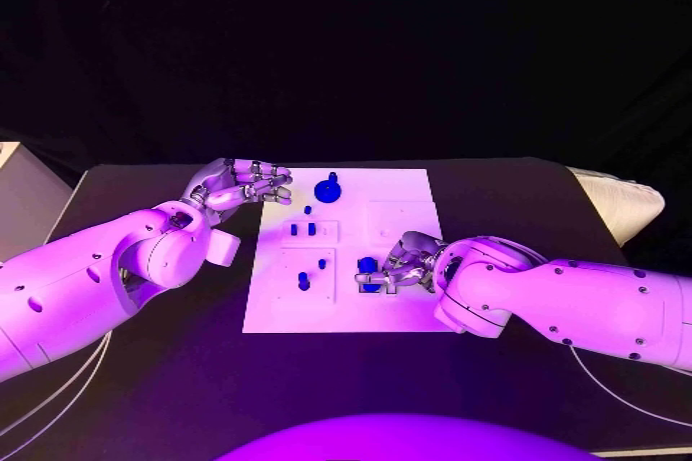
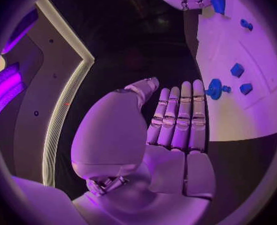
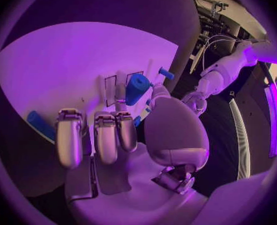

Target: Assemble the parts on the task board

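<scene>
The white task board [image 1: 378, 221] lies in the middle of the black table. On it are a round blue part [image 1: 329, 191] at the far side, two small blue pegs [image 1: 302, 229] and more blue parts [image 1: 304, 279] nearer me. My right hand [image 1: 404, 262] is low over the board's near right area and pinches a blue cylinder [image 3: 137, 88] between thumb and finger. My left hand [image 1: 238, 186] hovers at the board's far left corner, fingers [image 2: 179, 117] stretched out side by side with nothing in them. The round blue part [image 2: 215, 89] lies just beyond them.
Black table [image 1: 173, 381] surrounds the board on all sides. A pale object [image 1: 627, 206] sits at the table's right edge and a light panel [image 1: 22, 196] at its left. Another blue part [image 3: 41, 125] lies on the board near my right hand's fingers.
</scene>
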